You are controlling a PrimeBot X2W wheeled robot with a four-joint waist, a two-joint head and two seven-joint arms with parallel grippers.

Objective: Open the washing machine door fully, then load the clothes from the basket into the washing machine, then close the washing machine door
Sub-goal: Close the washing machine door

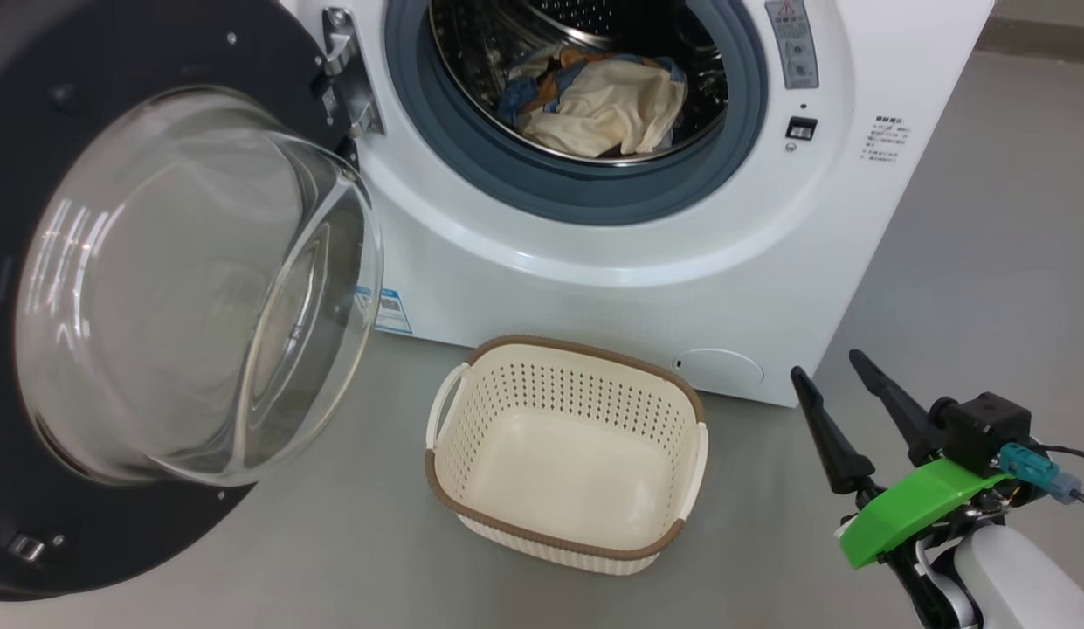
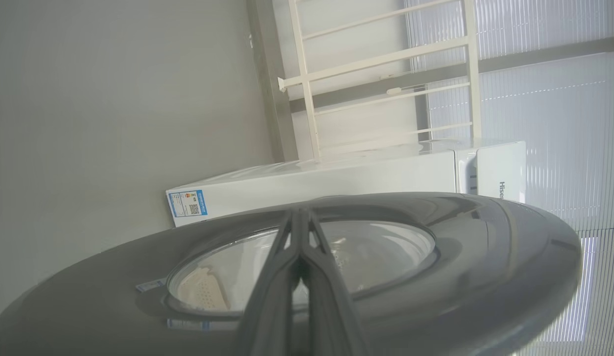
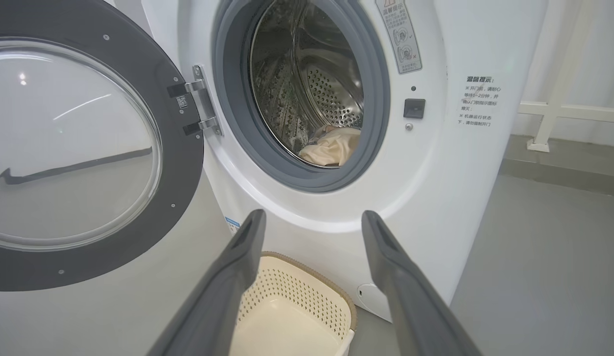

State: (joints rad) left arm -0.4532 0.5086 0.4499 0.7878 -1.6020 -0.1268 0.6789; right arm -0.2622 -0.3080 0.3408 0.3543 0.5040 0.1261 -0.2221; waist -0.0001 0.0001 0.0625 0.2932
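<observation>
Washing machine (image 1: 594, 288) stands white and boxy on the grey floor (image 1: 332, 559), its round mouth uncovered, and the washing machine door (image 1: 183, 288) is swung wide on the hinge (image 1: 345, 70) at the robot's left, the glass bowl bulging toward the head camera. Just in front of the machine sits the basket (image 1: 585, 349), upright and with nothing in it, while the clothes (image 1: 607, 109), cream cloth with some blue at the edges, lie low inside the steel drum. So I judge that unloading is yet to start and the step in hand is opening the door wider. The left gripper (image 2: 300, 217) has its two fingers pressed together, holding nothing, and points along the outer face of the door; whether it touches the rim I cannot tell. The right gripper (image 1: 828, 365) hangs at the lower right with its fingers spread and nothing between them, well apart from the door. The next move calls for a steady swing of the door, round the hinge, until it stands wider open, with the way to the drum clear. The head view gives the inner side of the door and the bare bottom of the basket; the left wrist view gives the glossy outer side and the closed fingers on it; the right wrist view looks deeper into the drum.
</observation>
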